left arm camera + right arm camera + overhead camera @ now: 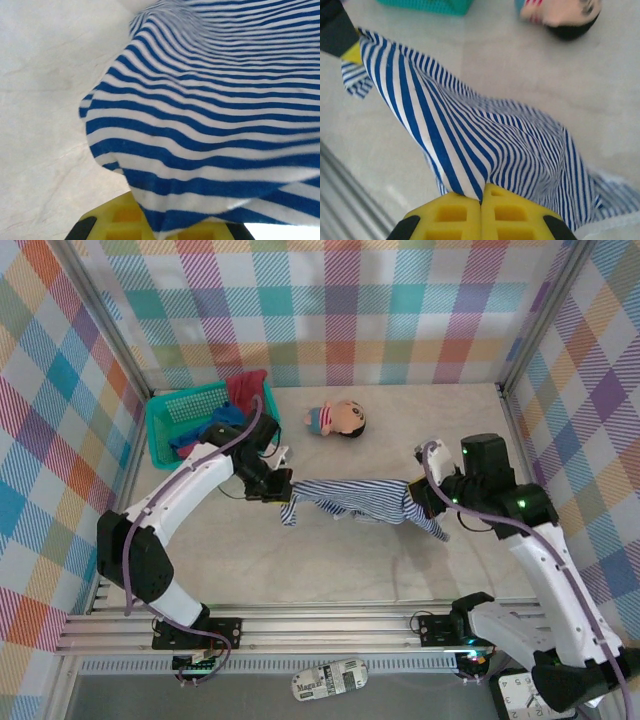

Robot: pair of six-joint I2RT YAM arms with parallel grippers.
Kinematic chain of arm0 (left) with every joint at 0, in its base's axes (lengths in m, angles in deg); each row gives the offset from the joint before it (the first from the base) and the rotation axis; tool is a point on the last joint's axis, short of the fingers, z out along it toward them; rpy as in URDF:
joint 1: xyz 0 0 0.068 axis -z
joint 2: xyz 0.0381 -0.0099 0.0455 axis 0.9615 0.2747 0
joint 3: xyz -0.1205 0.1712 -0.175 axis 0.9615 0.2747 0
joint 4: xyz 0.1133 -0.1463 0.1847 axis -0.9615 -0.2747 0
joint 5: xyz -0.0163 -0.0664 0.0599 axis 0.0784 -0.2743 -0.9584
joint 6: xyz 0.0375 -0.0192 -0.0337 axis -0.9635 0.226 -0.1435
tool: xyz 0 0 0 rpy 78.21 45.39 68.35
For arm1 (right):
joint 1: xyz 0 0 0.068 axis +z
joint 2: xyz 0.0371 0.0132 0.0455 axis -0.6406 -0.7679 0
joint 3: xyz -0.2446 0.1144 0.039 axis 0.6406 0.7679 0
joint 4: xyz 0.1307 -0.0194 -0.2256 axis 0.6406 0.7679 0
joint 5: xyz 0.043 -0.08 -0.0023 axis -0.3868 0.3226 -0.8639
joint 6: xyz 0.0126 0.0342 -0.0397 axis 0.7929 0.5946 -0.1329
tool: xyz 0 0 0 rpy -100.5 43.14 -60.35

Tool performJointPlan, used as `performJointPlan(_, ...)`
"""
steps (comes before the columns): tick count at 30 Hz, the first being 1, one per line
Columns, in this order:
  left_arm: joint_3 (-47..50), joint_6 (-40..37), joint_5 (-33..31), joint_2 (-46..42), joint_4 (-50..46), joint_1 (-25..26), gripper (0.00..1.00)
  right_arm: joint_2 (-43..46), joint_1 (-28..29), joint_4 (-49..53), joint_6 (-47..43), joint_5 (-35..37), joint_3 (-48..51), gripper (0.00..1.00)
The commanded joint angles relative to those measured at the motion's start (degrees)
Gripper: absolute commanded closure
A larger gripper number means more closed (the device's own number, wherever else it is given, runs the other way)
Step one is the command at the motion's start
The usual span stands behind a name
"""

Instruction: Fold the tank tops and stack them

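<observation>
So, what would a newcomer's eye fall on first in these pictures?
The navy-and-white striped tank top hangs stretched over the middle of the table, gripped at its ends by the left gripper and the right gripper. Beyond it lies a doll, and a teal basket at far left holds a red top and a blue top.

The striped tank top is navy and white, the basket teal, the second top bright blue, the third top dark red.
</observation>
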Motion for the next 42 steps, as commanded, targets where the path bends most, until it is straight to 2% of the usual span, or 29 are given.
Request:
performJointPlan(1, 4.5, -1.23, -4.91, 2.73, 0.66, -2.25, 1.0, -7.22, -4.5, 6.27, -7.44, -7.61, -0.04, 1.0)
performJointPlan(5, 4.95, -1.72, -5.2, 7.33, 5.46, -2.2, 1.0, -19.27, -4.65, 0.04, -10.64, -12.95, -0.06, 1.0)
performJointPlan(7, 3.62, -2.06, -7.82, 9.68, 6.09, -2.28, 1.0, -25.73, -4.53, -2.46, -12.08, -14.27, -1.86, 1.0)
performJointPlan(12, -0.6, -2.52, -15.25, 14.76, 6.55, -2.21, 1.0, -40.15, -4.17, -5.13, -16.07, -10.34, -8.89, 1.0)
performJointPlan(15, -2.28, -2.86, -16.79, 17.3, 6.34, -2.17, 1.0, -46.43, -4.23, -8.62, -17.22, -8.66, -11.71, 0.96)
performJointPlan(20, -3.54, -3.66, -21.99, 19.35, 5.85, -2.24, 1.0, -52.77, -4.15, -16.35, -16.89, 1.67, -13.04, 0.93)
performJointPlan(23, -4.16, -4.22, -25.98, 20.19, 4.68, -2.13, 0.99, -51.7, -3.38, -21.53, -16.02, 13.07, -11.12, 0.86)
performJointPlan(26, -3.82, -4.71, -26.62, 20.17, 4.79, -2.17, 0.97, -47.59, -3.26, -24.15, -12.91, 17.25, -8.87, 0.73)
performJointPlan(28, -3.66, -4.71, -25.6, 20.37, 4.97, -2.13, 0.95, -43.05, -3.22, -25.31, -9.59, 16.6, -6.66, 0.68)
performJointPlan(32, -3.99, -4.89, -26.66, 20.64, 4.97, -2.29, 0.87, -30.32, -1.83, -29.47, 1.8, 3.05, 2.03, 0.65)
performJointPlan(34, -4.42, -4.98, -26.45, 20.51, 4.68, -2.64, 0.81, -25.27, 1.38, -30.18, 6.8, 0.8, 6.65, 0.63)
performJointPlan(38, -4.28, -5.33, -25.13, 18.17, 3.02, -3.23, 0.61, -16.88, 9.5, -31.8, 20.3, 4.36, 16.26, 0.59)
performJointPlan(42, -1.18, -5.01, -21.83, 13.4, 1.4, -3.95, 0.51, -14.01, 17.03, -35.44, 27.37, 9.41, 23.56, 0.57)
